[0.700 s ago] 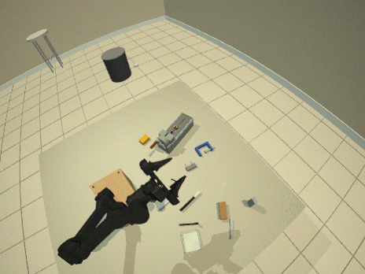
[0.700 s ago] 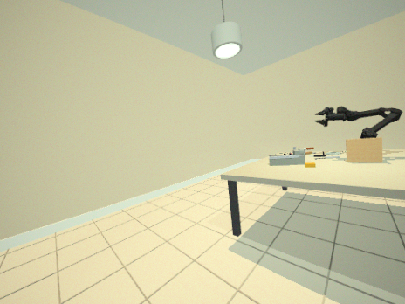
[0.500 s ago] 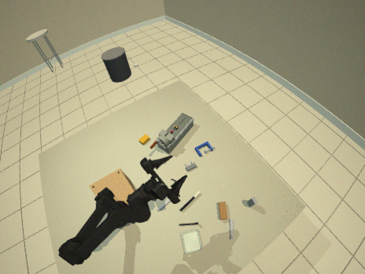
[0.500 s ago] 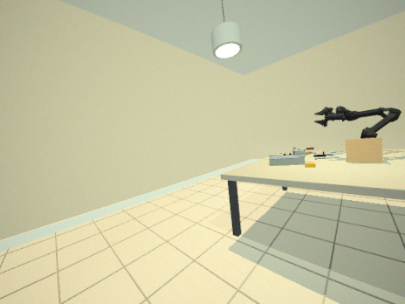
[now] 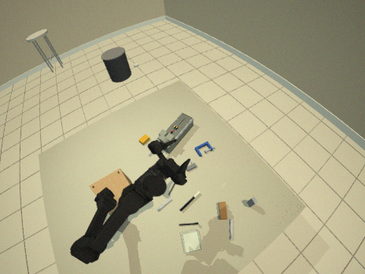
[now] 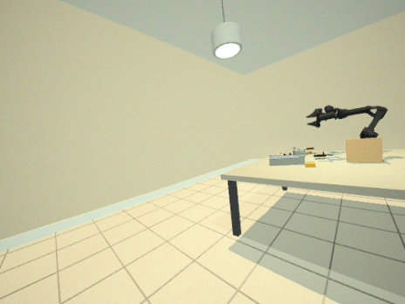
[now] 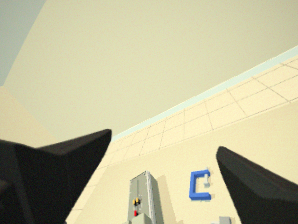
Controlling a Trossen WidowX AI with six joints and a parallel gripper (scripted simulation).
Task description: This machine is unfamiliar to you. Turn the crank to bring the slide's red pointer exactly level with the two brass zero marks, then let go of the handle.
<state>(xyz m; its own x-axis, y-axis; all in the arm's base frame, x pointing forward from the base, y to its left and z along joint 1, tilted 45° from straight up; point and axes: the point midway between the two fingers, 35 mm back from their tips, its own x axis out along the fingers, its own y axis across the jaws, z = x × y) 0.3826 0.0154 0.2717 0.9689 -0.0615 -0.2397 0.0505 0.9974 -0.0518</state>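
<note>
My black two-fingered pincer (image 5: pixel 175 151) (image 6: pixel 311 119) (image 7: pixel 164 142) is spread, nothing between its fingertips, above the surface (image 5: pixel 149 112) (image 6: pixel 323 176) (image 7: pixel 172 167). Beyond it lies the long grey metal slide machine (image 5: pixel 182 127) (image 6: pixel 286 160) (image 7: pixel 143 192), its small red pointer (image 5: pixel 171 131) (image 7: pixel 135 213) near the brass marks (image 5: pixel 176 127) (image 7: pixel 136 202).

The black arm (image 6: pixel 349 112) was mounted on a tan block (image 6: pixel 364 150) atop the pale surface (image 6: pixel 314 183). Its hand (image 6: pixel 312 120) stood open above the surface, apart from the grey machine (image 6: pixel 286 160). A yellow block (image 6: pixel 310 164) lay near the machine's end. A lit cylindrical lamp (image 6: pixel 226 37) hung overhead from a cord.
</note>
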